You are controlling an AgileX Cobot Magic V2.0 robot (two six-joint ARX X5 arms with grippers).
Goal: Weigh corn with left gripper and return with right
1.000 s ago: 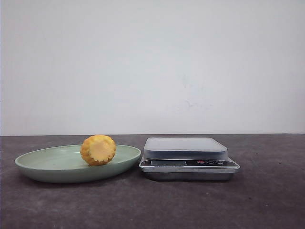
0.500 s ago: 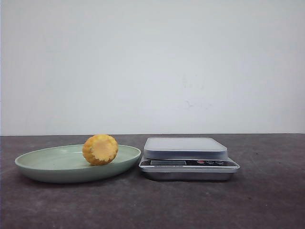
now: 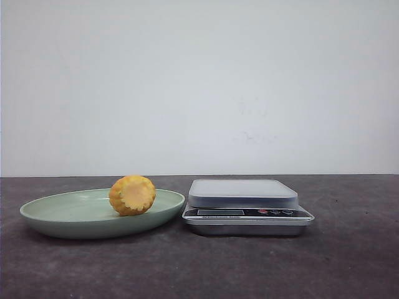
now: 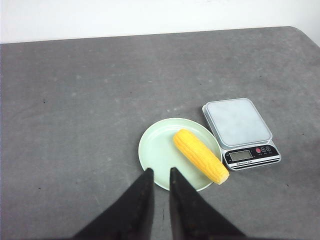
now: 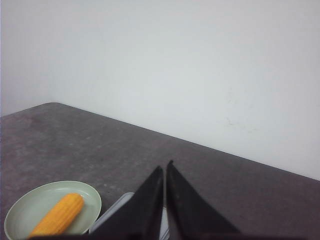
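No brand or readable lettering could be made out on the kitchen scale [image 3: 247, 207]; its dark front strip carried a grey display and small buttons, one of them red, but the print under the display was too small to read. The display showed no legible figure in any view.

In the front view the corn [image 3: 132, 195] lay in the pale green plate [image 3: 56, 215] at the lower left of centre, its paler cut end facing the camera, resting toward the plate's right side. The plate's right rim sat just beside the scale's left edge; whether they touched could not be told. The scale's grey weighing platform was bare. The dark grey table [image 3: 349, 261] ran open to the right of the scale, to the left of the plate and across the whole lower band of the frame, with a plain white wall behind.

From the left wrist view the cob [image 4: 200, 155] lay diagonally across the plate [image 4: 155, 150], its tip overhanging the rim nearest the scale [image 4: 241, 132].

The left gripper [image 4: 160, 176] hung well above the table, its fingers [image 4: 142, 200] nearly closed with only a narrow slit between them, holding nothing. The right gripper [image 5: 164, 169] likewise hovered high, its fingers [image 5: 182, 205] pressed almost together at the tips, empty, with the corn [image 5: 57, 215] well apart at the lower left of that frame.
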